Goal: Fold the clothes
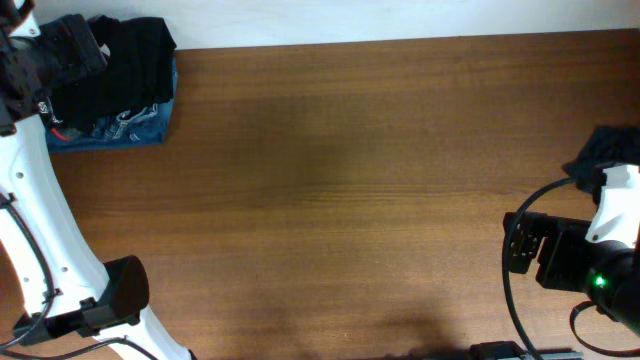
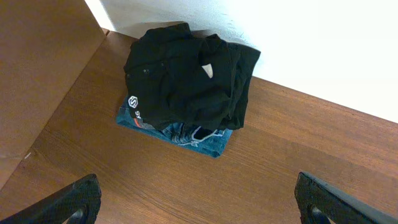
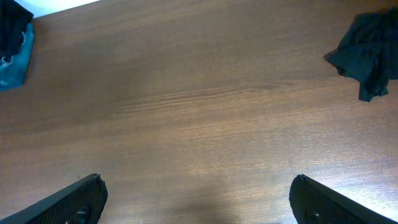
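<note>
A black T-shirt [image 2: 186, 81] with a small white round logo [image 2: 133, 101] lies folded, somewhat rumpled, on a folded blue garment [image 2: 199, 140] at the table's far left corner. In the overhead view this stack [image 1: 135, 75] sits partly under my left gripper [image 1: 70, 45]. My left gripper [image 2: 199, 202] hangs open a short way in front of the stack, with only bare wood between its fingers. A second black garment [image 3: 367, 50] lies crumpled at the right edge [image 1: 610, 150]. My right gripper [image 3: 199, 199] is open over bare wood, well short of that garment.
The wooden table [image 1: 340, 200] ends at a white wall along the far side. A brown panel [image 2: 37, 62] stands left of the stack. My right arm's housing [image 1: 575, 260] and cables fill the near right corner, and my left arm's base [image 1: 110, 300] the near left.
</note>
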Tool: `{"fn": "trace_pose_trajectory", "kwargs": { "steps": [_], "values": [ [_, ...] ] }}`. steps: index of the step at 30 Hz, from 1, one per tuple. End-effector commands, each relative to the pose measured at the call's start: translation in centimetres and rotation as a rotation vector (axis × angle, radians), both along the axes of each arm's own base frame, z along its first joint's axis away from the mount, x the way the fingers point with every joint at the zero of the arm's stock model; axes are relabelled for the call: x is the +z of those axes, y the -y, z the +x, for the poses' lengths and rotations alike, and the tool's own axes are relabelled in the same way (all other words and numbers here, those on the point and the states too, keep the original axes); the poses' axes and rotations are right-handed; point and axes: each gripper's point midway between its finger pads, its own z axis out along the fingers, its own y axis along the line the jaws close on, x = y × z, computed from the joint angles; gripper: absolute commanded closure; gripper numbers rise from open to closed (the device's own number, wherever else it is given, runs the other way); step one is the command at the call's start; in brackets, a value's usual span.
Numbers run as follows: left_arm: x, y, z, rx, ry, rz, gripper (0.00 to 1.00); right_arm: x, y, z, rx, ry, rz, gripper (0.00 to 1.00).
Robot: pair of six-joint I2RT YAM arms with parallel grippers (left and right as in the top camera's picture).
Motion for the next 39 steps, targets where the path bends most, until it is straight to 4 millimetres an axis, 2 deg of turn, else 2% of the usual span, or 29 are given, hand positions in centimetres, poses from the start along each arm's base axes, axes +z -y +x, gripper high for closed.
{"fn": "trace_pose_trajectory", "kwargs": {
  "steps": [1,17,22,29,35,39],
  "values": [
    [1.0,0.2,-0.7,-0.005,0.025,0.002,0.01,-0.2,-0.2,-0.1,0.001,-0.009,0.012,0.01],
    [1.0,0.2,-0.7,-0.004,0.025,0.002,0.01,-0.2,-0.2,-0.1,0.002,-0.011,0.008,0.01],
    [1.0,0.2,-0.7,-0.004,0.025,0.002,0.01,-0.8,0.9,-0.4,-0.037,0.012,-0.037,0.01],
    [1.0,0.2,-0.7,-0.004,0.025,0.002,0.01,-4.5,1.1,0.6,-0.047,0.201,-0.038,0.01],
    [1.0,0.2,-0.7,-0.004,0.025,0.002,0.01,-10.6,1.5,2.9,-0.063,0.373,-0.052,0.01],
    [1.0,0.2,-0.7,-0.004,0.025,0.002,0.01,-13.4,2.1,5.2,-0.095,0.526,-0.051,0.01]
  ]
}}
